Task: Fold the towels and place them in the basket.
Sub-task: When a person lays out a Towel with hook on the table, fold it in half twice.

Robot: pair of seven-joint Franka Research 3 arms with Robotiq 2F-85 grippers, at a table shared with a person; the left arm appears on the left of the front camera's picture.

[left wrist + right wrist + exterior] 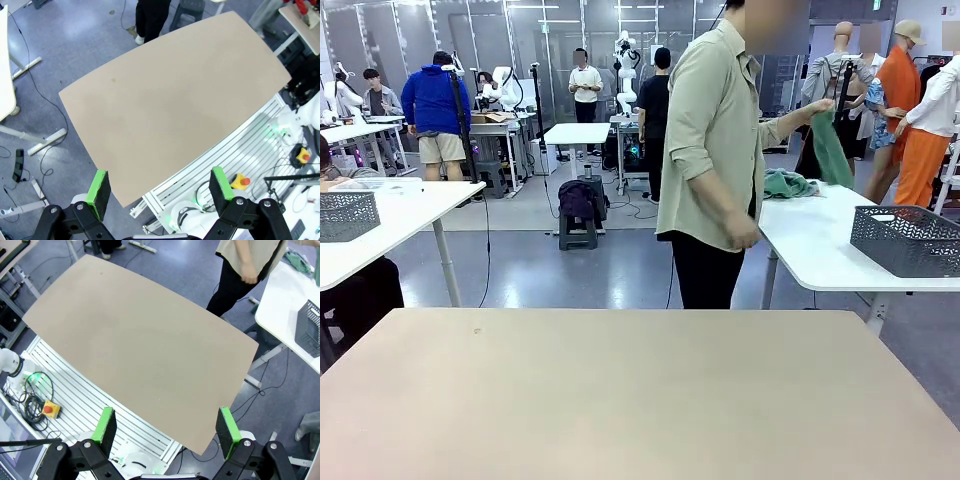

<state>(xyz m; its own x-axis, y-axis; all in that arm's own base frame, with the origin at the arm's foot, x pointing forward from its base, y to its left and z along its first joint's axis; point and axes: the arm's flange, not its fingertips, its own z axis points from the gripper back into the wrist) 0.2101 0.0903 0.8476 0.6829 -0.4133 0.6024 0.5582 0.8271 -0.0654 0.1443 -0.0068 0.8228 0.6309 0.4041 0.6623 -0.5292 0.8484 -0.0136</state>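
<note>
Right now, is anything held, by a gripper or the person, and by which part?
The left gripper and right gripper are open, holding nothing. The person's hand holds a green towel by its top end, over the white table.

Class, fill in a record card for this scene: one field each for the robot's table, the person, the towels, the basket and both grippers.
table: beige, between robot and person
person: far side, turned to white table
green towel: held up in hand
second towel: crumpled on white table
basket: on white table, right
left gripper: open, above table
right gripper: open, above table
</note>
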